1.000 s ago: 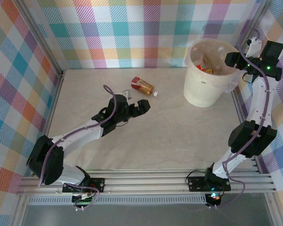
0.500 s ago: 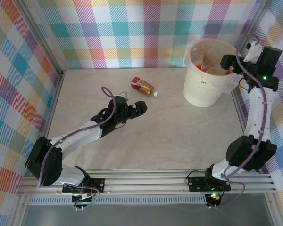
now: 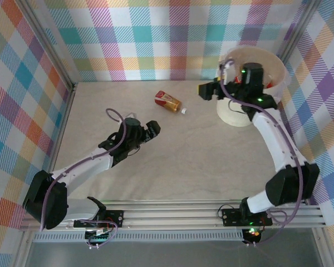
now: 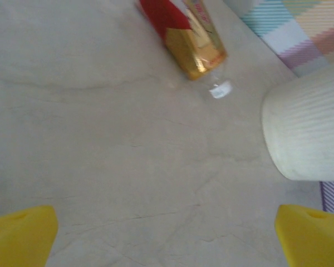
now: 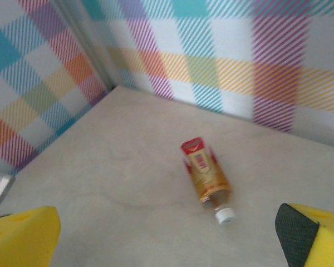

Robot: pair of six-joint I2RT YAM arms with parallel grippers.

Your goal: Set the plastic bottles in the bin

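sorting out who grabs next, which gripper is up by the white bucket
The right gripper, just left of the round cream-white plastic bin; the left gripper is out mid-table.

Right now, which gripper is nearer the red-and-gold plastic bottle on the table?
Left. The left gripper is well above the table, some way short of the red-and-gold bottle; the right gripper is raised beside the cream-white round bin, farther off.

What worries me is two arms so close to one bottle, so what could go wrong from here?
1. The left gripper and right gripper are both open and face the same bottle; they could collide over it.
2. The bottle lies on its side, so a finger's nudge may roll it away.
3. The right arm crosses the bin and might knock it.
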